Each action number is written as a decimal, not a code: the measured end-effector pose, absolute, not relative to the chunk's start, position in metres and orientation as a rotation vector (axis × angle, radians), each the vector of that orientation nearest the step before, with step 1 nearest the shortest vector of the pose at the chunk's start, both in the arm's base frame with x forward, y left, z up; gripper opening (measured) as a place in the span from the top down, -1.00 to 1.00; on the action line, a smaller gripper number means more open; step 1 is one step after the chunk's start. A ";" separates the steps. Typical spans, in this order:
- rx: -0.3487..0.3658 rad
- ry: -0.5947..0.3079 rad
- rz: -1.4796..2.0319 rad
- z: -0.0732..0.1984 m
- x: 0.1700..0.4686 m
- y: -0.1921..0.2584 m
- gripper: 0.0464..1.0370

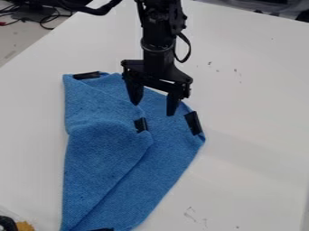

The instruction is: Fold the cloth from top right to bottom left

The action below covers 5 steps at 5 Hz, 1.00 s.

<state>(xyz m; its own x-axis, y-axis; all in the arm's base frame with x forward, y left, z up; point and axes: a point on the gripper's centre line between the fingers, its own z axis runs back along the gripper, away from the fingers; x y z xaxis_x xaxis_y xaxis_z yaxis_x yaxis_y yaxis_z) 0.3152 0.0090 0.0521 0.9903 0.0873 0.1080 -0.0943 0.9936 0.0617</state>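
Observation:
The gripper [155, 108] hangs over the upper part of the blue cloth [151, 171], its two fingers spread apart with nothing between them. Whether the fingertips touch the cloth I cannot tell. The cloth lies on the white table with a folded layer along its left side, whose slanting edge runs down to the bottom left. Black tape pieces mark the cloth: one at the top left, one on the folded layer's right corner just below the left fingertip, one at the right corner beside the right fingertip, and one at the bottom edge.
The white table [253, 135] extends around the cloth, with small dark marks on it. At the bottom left corner are a black object [7, 224] and a yellow-orange item [25, 226]. Cables [45, 18] lie beyond the table's upper left edge.

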 end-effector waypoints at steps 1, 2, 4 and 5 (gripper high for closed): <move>0.067 -0.079 0.090 0.044 0.314 0.009 -0.93; 0.059 -0.083 0.040 0.038 0.330 -0.003 -0.93; 0.039 -0.101 -0.061 0.038 0.354 -0.031 -0.93; -0.003 -0.097 -0.058 0.029 0.356 -0.046 -0.93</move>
<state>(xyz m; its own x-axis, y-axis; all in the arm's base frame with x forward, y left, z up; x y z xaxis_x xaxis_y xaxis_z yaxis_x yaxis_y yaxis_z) 0.3563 -0.0461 0.0295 0.9937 -0.0573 0.0968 0.0576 0.9983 -0.0001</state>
